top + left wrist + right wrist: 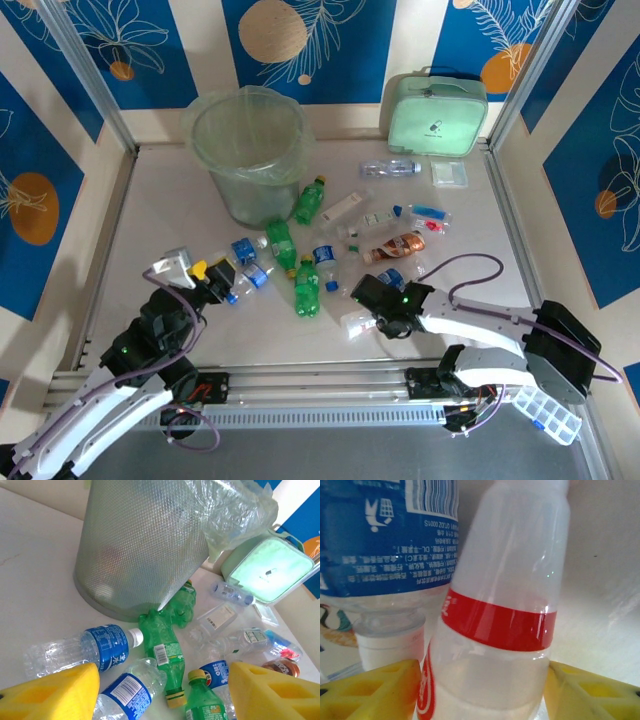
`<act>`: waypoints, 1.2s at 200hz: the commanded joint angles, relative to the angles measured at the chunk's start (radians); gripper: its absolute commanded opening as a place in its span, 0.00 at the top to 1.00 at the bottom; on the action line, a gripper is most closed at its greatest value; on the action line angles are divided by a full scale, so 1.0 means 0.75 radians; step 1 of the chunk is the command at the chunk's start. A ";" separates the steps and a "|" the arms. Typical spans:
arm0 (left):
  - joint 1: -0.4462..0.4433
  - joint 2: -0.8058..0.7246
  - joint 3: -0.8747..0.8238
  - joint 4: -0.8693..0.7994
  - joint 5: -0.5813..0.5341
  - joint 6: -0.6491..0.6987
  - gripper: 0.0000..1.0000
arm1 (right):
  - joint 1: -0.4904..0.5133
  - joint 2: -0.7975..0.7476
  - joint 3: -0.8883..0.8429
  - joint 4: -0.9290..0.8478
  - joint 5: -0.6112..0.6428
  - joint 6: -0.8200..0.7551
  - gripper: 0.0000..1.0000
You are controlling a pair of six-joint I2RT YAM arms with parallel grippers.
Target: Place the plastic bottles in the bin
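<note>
While left hand [162, 692] gapes empty | right hand [482, 692] closes on milky red-banded bottle [505, 580]

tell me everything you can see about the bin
The bin is a round, translucent bucket whose wall has a fine diamond texture. A pale green see-through plastic bag lines it, bunched and folded over the rim. It stands upright on the white table, toward the far left, with the mint-green case off to its right. From above its inside looks empty. A crumpled green bottle lies against the base.
</note>
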 commanded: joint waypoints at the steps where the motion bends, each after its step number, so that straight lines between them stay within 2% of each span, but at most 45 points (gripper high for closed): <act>1: -0.009 -0.029 -0.021 -0.023 -0.054 -0.003 0.31 | -0.028 0.045 -0.030 0.024 -0.046 0.031 0.36; 30: -0.010 -0.005 -0.023 -0.012 -0.047 0.000 0.31 | -0.062 0.101 -0.033 0.061 -0.068 0.014 0.36; 73: -0.008 0.016 -0.023 0.002 -0.040 0.008 0.32 | -0.095 0.150 -0.046 0.112 -0.095 -0.002 0.43; 135: -0.009 0.035 -0.027 0.022 -0.029 0.010 0.32 | -0.090 0.066 -0.066 0.060 -0.085 0.005 0.53; 188: -0.008 0.042 -0.025 0.022 -0.024 0.008 0.32 | -0.016 -0.042 -0.035 -0.075 0.033 0.001 0.56; 218: -0.009 0.050 -0.029 0.026 -0.020 0.006 0.31 | 0.044 -0.131 -0.052 -0.081 0.125 -0.054 0.63; 240: -0.010 0.052 -0.027 0.028 -0.017 0.005 0.31 | 0.085 -0.192 -0.053 -0.093 0.200 -0.118 0.64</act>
